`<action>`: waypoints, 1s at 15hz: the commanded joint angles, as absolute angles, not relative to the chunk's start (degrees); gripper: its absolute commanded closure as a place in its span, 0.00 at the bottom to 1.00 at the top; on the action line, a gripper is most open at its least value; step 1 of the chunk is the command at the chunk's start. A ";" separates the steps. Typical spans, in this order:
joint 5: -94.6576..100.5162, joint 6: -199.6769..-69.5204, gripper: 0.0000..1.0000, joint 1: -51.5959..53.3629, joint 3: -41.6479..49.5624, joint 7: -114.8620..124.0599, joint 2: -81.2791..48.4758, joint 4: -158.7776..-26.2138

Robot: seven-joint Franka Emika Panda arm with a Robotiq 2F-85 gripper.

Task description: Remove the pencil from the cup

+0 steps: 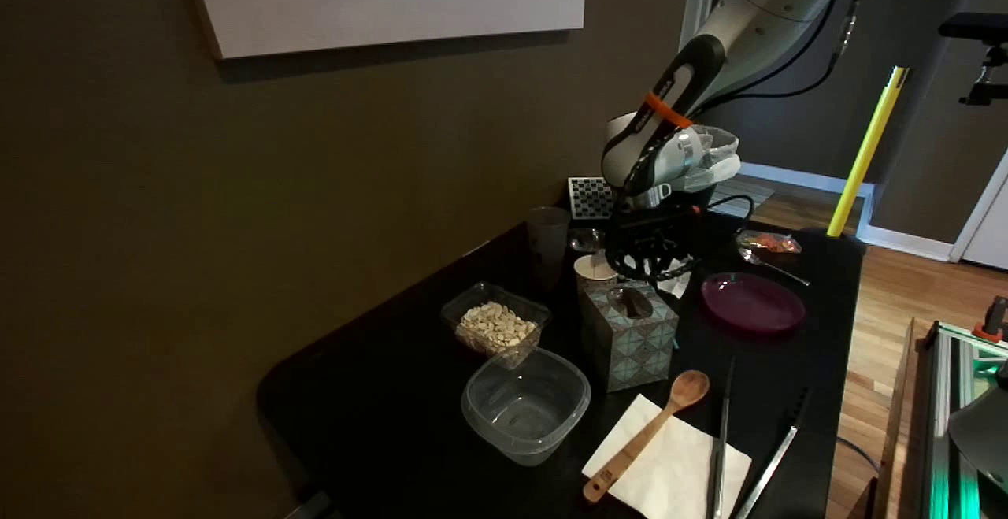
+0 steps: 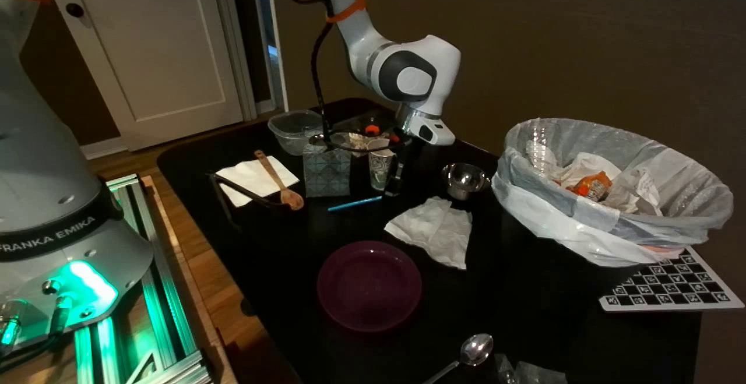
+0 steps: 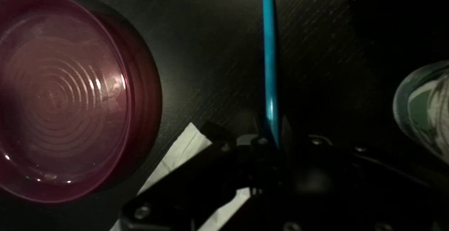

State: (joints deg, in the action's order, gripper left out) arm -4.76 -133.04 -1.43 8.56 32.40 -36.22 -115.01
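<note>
A thin blue pencil (image 3: 270,48) runs straight out from between my fingertips in the wrist view. It also shows in an exterior view (image 2: 354,204), low at the table and outside the cup. My gripper (image 3: 275,129) is slightly open over one end of it. The dark fingers hide that end. The gripper also shows in an exterior view (image 2: 395,183), with fingertips low beside the cup. I cannot tell whether the pencil touches the table. A patterned paper cup (image 2: 380,169) stands upright beside the gripper. It also shows behind the tissue box (image 1: 596,269) and at the right of the wrist view (image 3: 422,108).
A tissue box (image 2: 326,171) stands close to the cup. A purple plate (image 2: 369,286), a crumpled napkin (image 2: 434,229) and a metal bowl (image 2: 465,180) are nearby. A lined trash bin (image 2: 606,197) stands at the side. A plastic container (image 1: 526,402) and a wooden spoon (image 1: 646,436) lie beyond the box.
</note>
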 commanded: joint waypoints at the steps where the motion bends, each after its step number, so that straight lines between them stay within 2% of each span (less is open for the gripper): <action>1: -4.63 -131.98 0.65 -0.27 9.55 32.68 -38.62 -112.53; 2: -4.60 -131.99 0.61 -0.18 9.61 32.65 -38.82 -112.36; 4: -4.55 -132.02 0.67 0.01 9.82 32.68 -39.13 -112.06; 7: -4.09 -132.27 0.64 0.32 10.36 32.70 -38.62 -112.24; 8: -3.60 -132.77 0.43 0.58 10.74 32.81 -38.25 -112.53; 10: -2.46 -133.22 0.38 1.08 11.59 32.94 -37.13 -113.13; 11: -1.92 -133.47 0.33 1.33 12.05 33.05 -36.48 -113.45; 15: 0.27 -135.12 0.01 2.18 13.60 33.21 -32.17 -115.56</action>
